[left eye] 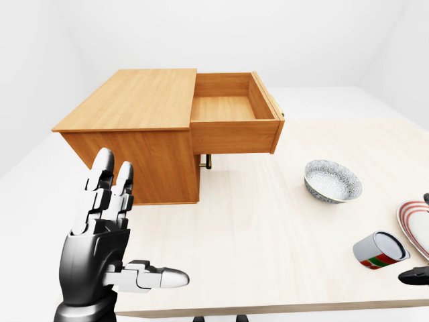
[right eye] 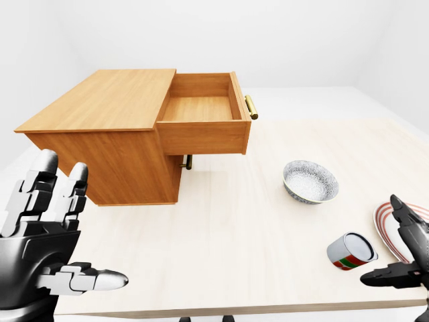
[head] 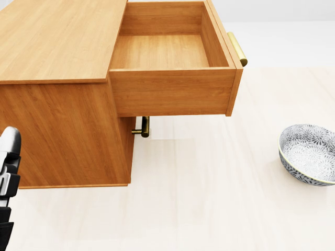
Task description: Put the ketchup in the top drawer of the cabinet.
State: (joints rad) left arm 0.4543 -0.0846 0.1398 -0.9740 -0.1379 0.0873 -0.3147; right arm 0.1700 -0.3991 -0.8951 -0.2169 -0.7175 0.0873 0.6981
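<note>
Wooden cabinet [left eye: 134,134] stands at the ten o'clock part of the pale table [left eye: 268,228], its top drawer [left eye: 231,111] pulled fully out and holding nothing; a brass handle [right eye: 251,107] shows on the drawer's face. A second brass handle [head: 143,126] sits just below, on a lower drawer that is shut.

No ketchup bottle can be made out in any view. The nearest candidate is a small cylinder [right eye: 351,251] with red, white and green bands, lying on its side at the four o'clock part of the table, its long axis roughly level and its round end turned toward the viewer; whether it is the ketchup cannot be told.

Left hand [left eye: 110,248] is raised at seven o'clock, fingers spread and upright, thumb out sideways, holding nothing. Right hand [right eye: 405,258] shows only partly at four o'clock, fingers apart, just beside the cylinder and not touching it. The right hand is by far the nearer; the drawer lies toward eleven o'clock from it.

Patterned bowl [left eye: 332,181], empty, rests between drawer and cylinder. Striped plate [right eye: 395,228] sits at the right edge, its contents hidden.
</note>
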